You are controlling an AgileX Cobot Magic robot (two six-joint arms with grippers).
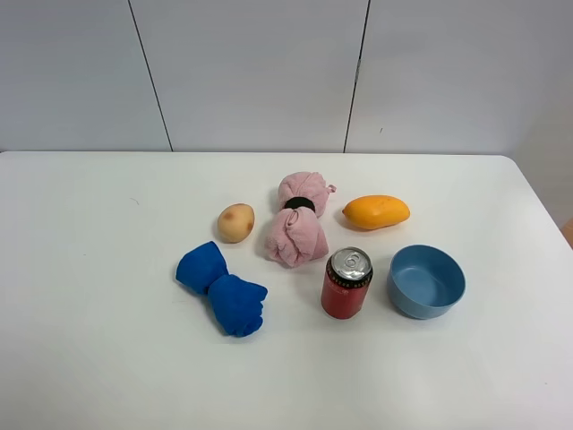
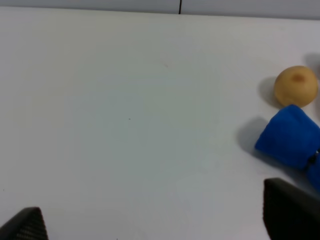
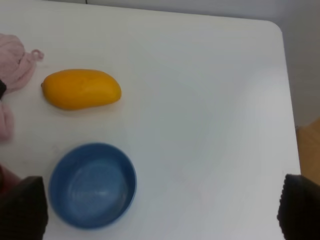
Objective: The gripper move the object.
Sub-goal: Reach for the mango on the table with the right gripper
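Note:
The orange-yellow mango (image 1: 376, 212) lies on the white table (image 1: 89, 269), right of centre, behind the blue bowl. It also shows in the right wrist view (image 3: 81, 89). My right gripper (image 3: 160, 215) is open and empty, well short of the mango, with its fingertips (image 3: 22, 210) spread wide at the frame corners. My left gripper (image 2: 157, 225) is open and empty over bare table, with the blue cloth near one fingertip (image 2: 292, 210). Neither arm shows in the exterior view.
A tan potato (image 1: 235, 223) (image 2: 295, 86), a pink tied cloth (image 1: 295, 219), a blue tied cloth (image 1: 222, 288) (image 2: 290, 136), a red soda can (image 1: 346, 283) and a blue bowl (image 1: 426, 281) (image 3: 93, 184) cluster mid-table. The table's right edge (image 3: 292, 125) is near.

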